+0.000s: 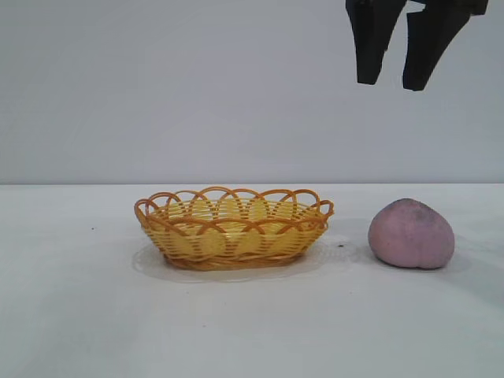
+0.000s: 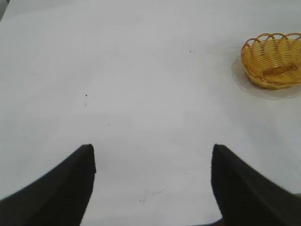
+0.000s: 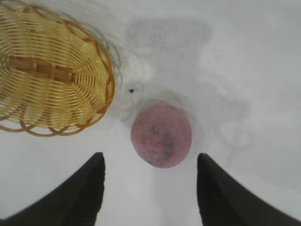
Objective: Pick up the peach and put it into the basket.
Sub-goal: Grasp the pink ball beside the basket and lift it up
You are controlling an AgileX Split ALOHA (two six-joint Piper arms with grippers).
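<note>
Dusty pink-mauve and matte, the rounded peach (image 1: 411, 234) sits on the white desk (image 1: 252, 331) to the right of the basket in the exterior view, close to it but not touching. A faint crease runs over its top, and a soft shadow lies under it. From the right wrist camera the peach (image 3: 161, 136) shows darker smudges and a small reddish mark on its skin, and a tiny dark speck (image 3: 132, 90) lies on the desk between fruit and basket.

The shallow oval basket of yellow-orange woven wicker (image 1: 233, 227) stands upright near the middle of the desk, its scalloped looped rim a deeper orange than the paler weave inside. Nothing lies in it. A flat strip of wicker crosses its floor, seen in both wrist views (image 3: 44, 70) (image 2: 274, 60).

The right end effector (image 1: 390, 79) hangs high above the desk, pointing down, over the peach. Its two dark fingers (image 1: 368, 43) stand apart and hold nothing; the peach lies well below them, between them as the right wrist camera looks down.

The left end effector (image 2: 153, 157) is off to the side over bare desk, fingers (image 2: 70, 183) spread wide and empty, with the basket far ahead of it.
</note>
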